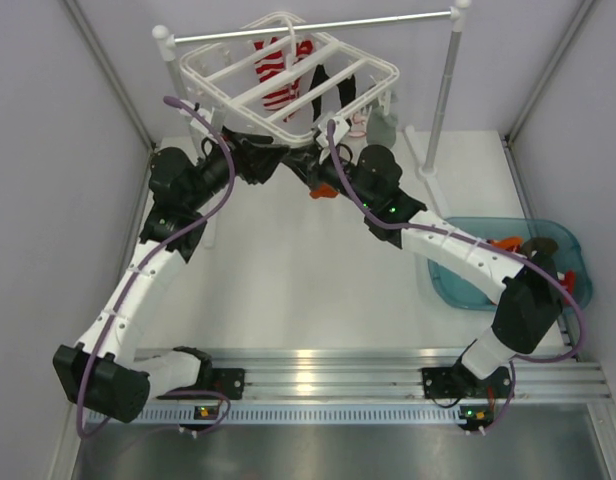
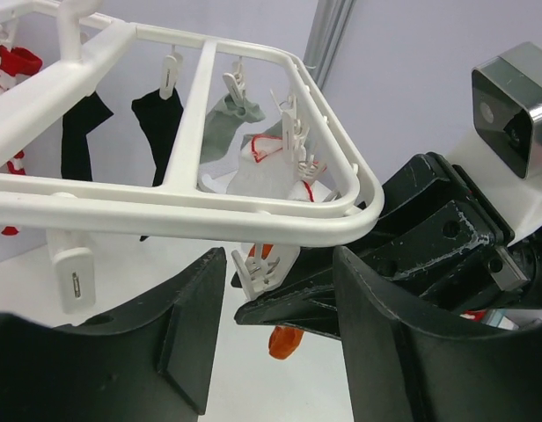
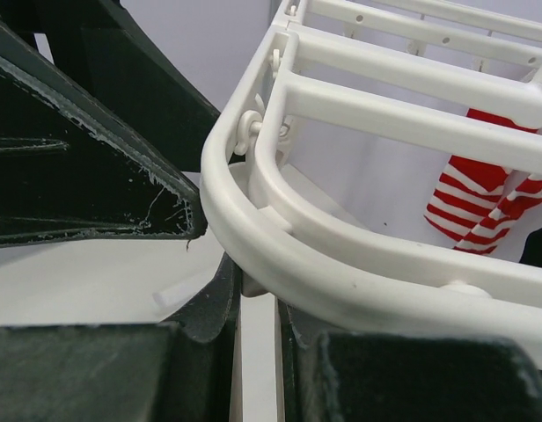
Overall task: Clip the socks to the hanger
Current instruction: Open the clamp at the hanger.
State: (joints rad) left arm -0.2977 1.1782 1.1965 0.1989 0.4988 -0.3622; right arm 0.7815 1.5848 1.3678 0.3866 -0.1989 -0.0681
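Left wrist view, lower centre: left gripper [image 2: 278, 290] jaws apart around the hanger's [image 2: 165, 215] clip [image 2: 264, 268], right gripper [image 2: 253, 313] nearly shut beside the orange sock [image 2: 284, 343], which could drop if that clip bites too little fabric.

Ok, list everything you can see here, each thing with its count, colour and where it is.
hanger: one, white, hung from the rail at the back
rail: one, silver, on white posts
clips: several, white, dangling under the hanger
striped socks: two, red and white, clipped on the hanger
black socks: two, clipped on the hanger
grey sock: one, clipped beside them
white sock: one, red trim, clipped by the grey one
orange sock: one, below the hanger's near corner clip
basin: one, teal, table's right side, more socks inside
table: one, white
left end effector: black, open, around a corner clip
right end effector: black, shut, at the same corner
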